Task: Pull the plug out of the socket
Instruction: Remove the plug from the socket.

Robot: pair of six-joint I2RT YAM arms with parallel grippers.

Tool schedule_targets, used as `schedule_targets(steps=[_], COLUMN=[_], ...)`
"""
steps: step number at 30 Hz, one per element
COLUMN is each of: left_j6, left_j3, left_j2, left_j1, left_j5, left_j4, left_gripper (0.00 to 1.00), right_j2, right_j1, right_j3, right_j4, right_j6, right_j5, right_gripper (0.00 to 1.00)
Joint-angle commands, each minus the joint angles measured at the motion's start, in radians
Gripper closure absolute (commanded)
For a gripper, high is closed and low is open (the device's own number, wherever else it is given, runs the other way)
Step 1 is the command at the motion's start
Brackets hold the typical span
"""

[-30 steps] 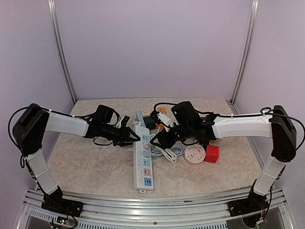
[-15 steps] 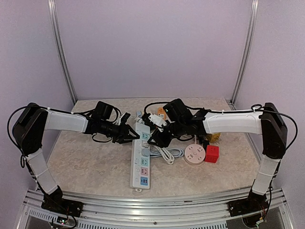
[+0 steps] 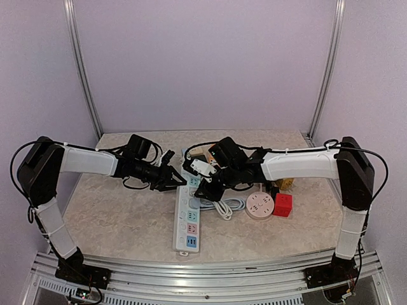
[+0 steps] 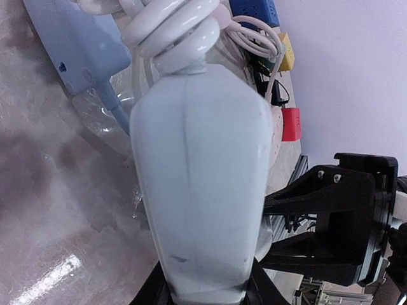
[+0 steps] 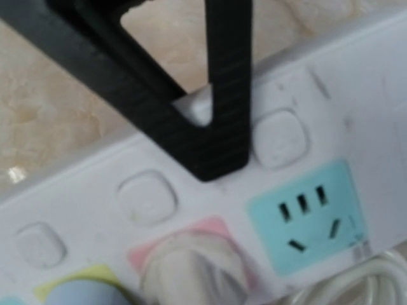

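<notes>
The right arm has swung in toward the left over the last second. The right hand (image 3: 202,189) is closing its partly open fingers, planted on the power strip (image 3: 186,219) with nothing between them. The strip's near end has also skated a bit to the left. The left hand (image 3: 177,182) hasn't budged: it's clenched on the strip's left edge, toward the far half. The left wrist view doesn't show whether the prongs are still seated. It reads like the strip is now pinned so the plug can come out without dragging everything along, and the pull itself looks not yet done.

Room-wise, the right side is crowded: a coiled white cable (image 3: 224,204) lies right against the strip, with a round socket (image 3: 259,206) and red cube (image 3: 283,204) beyond. Left of the strip the table (image 3: 114,216) is bare, and straight up looks free too. The strip's near end sits close to the table's front edge, so more sliding that way is a risk.
</notes>
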Motion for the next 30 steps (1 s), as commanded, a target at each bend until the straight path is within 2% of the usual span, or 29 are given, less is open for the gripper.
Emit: schedule_targets(steps=[1,12,20,26,30], left_j6=[0.012,0.051,0.073,0.113,0.125], left_j3=[0.051,0.086,0.103,0.117,0.125], left_j2=[-0.004,0.011,0.030,0.033,0.035], left_j1=[-0.003,-0.006,-0.015,-0.030,-0.035], left_j5=[0.111,0.150,0.170,0.181,0.171], left_j4=[0.048,0.007,-0.016,-0.038,-0.053], left_gripper=[1.00,1.00,1.00,1.00,1.00], right_j2=[0.030,0.042,0.009,-0.023,-0.027], right_j1=[0.009,0.010,0.004,-0.046,-0.056], right_j3=[0.022,0.033,0.007,-0.025,-0.026], right_j4=[-0.022,-0.030,0.011,0.064,0.074], right_j6=[-0.025,-0.049,-0.042,-0.004,0.000], right_j5=[0.032,0.026,0.005,-0.124,-0.145], right_gripper=[0.67,1.00,1.00,1.00,1.00])
